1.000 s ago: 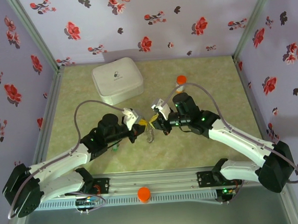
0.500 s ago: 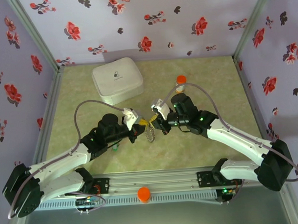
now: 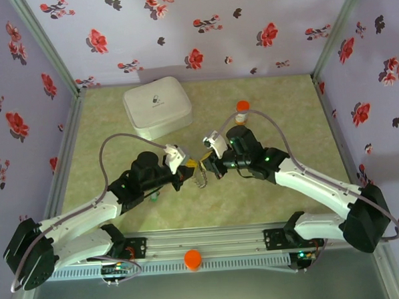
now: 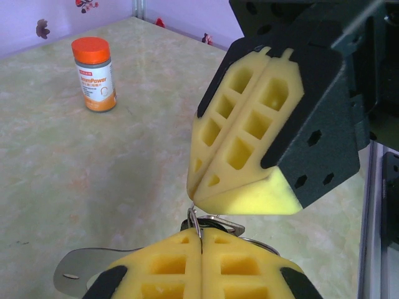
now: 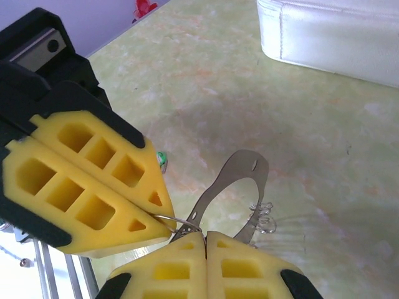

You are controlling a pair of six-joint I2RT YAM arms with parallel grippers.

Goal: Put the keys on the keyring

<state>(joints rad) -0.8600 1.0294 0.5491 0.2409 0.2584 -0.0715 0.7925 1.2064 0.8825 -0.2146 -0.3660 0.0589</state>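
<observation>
Item, nearest the table's near edge: green key [image 3: 153,197], lying loose on the table under my left arm, well apart from my pads and not yet on anything. Item, middle of the table: my left gripper [image 3: 191,166] and right gripper [image 3: 207,164], tip to tip, both pairs of pads pressed together. Item, between them: keyring [image 5: 240,161], its thin wire nipped at the seams of my left and right pads, the rest of the grey loop hanging below my fingertips toward the table. Item, toward the far edge: pill bottle [image 3: 242,110] right of middle, white box [image 3: 157,106] left of middle, both clear of my arms. Progress, as I judge it: ring secured in both grips, green key waiting to be fetched and threaded. Whether the black key is on, I cannot tell.
</observation>
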